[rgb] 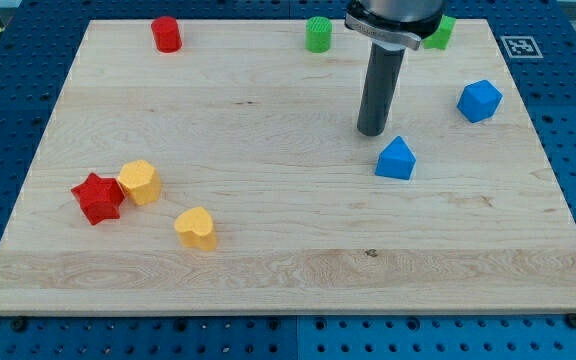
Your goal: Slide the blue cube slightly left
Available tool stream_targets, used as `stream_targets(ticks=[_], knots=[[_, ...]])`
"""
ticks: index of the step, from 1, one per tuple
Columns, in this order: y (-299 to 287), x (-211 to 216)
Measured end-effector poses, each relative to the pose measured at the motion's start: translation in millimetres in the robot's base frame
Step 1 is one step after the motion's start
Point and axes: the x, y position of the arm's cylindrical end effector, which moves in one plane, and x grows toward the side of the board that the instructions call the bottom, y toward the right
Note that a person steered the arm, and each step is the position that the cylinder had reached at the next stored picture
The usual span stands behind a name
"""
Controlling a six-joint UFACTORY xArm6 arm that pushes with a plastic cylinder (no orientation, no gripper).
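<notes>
The blue cube (479, 100) sits near the board's right edge, in the upper half of the view. A second blue block, shaped like a wedge or triangle (396, 159), lies to its lower left. My tip (372, 130) rests on the board just above and left of the blue triangular block, a small gap away. The tip is well to the left of the blue cube and slightly lower in the view, not touching it.
A red cylinder (167, 34), a green cylinder (319, 34) and a green block (440, 32) stand along the top edge. A red star (98, 198), a yellow hexagonal block (140, 182) and a yellow heart (197, 228) lie at lower left on the wooden board (288, 270).
</notes>
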Motion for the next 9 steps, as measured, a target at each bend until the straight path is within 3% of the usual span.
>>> stream_targets(ticks=[2, 5, 6, 9], knots=[[33.0, -62.2], [189.1, -67.8], [183.2, -41.2], [60.7, 0.1]])
